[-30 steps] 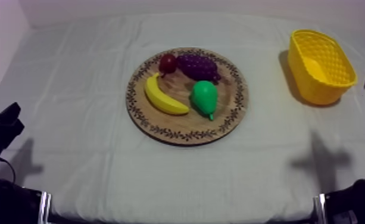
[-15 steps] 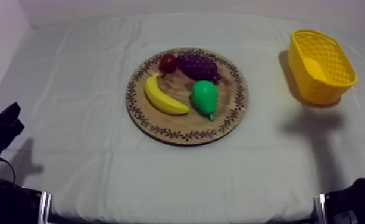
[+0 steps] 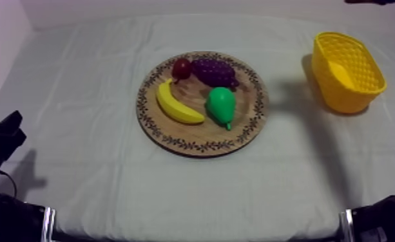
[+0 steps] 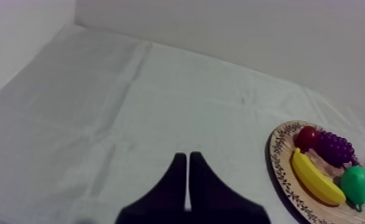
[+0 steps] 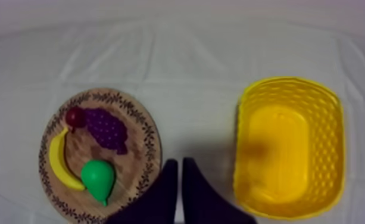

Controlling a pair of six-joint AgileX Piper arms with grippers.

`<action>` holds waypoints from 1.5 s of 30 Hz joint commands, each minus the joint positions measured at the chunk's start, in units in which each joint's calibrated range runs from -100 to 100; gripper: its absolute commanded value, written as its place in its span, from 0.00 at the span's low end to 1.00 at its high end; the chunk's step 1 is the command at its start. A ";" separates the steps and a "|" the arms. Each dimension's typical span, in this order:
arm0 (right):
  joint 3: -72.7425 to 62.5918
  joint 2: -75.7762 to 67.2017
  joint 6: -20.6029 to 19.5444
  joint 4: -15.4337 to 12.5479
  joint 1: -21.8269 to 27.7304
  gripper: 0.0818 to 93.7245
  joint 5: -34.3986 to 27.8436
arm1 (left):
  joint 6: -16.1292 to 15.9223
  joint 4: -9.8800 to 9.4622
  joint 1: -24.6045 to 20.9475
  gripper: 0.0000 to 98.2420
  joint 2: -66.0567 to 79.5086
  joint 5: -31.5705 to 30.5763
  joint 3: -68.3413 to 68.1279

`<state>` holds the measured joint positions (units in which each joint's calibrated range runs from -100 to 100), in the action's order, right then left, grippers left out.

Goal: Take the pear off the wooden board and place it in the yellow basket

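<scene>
The green pear lies on the round wooden board at mid-table, beside a banana, grapes and a small red fruit. The yellow basket stands at the far right with nothing in it. My right gripper is shut and hangs high over the cloth between the board and the basket, with the pear off to its side. My left gripper is shut, low at the near left, well short of the board and pear.
A dark sliver of my right arm shows at the far right edge above the basket. Its shadow falls on the cloth between board and basket. White walls close off the back and left. Bare cloth lies all around the board.
My right arm has risen from the right edge beside the basket to the far upper right. Its shadow has slid left towards the board. Left arm and fruit are still.
</scene>
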<state>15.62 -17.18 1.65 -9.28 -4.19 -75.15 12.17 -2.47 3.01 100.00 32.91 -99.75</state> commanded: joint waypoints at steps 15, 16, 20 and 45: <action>0.17 8.85 -8.73 1.31 -9.73 0.34 4.01 | 0.02 0.01 -0.01 0.00 0.00 -0.01 -0.03; 0.48 9.10 -9.49 1.47 -10.42 0.40 4.54 | 0.02 0.01 -0.01 0.00 0.00 -0.01 -0.03; 1.88 10.48 -11.99 1.74 -12.99 0.63 6.06 | 0.02 0.01 -0.01 0.00 0.00 -0.01 -0.03; 0.95 30.49 -14.66 0.79 -18.27 0.83 13.48 | 0.00 0.01 -0.01 0.00 0.00 -0.01 -0.03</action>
<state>16.73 11.51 -12.93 -8.55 -22.41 -61.61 12.17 -2.47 3.01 100.00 32.91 -99.75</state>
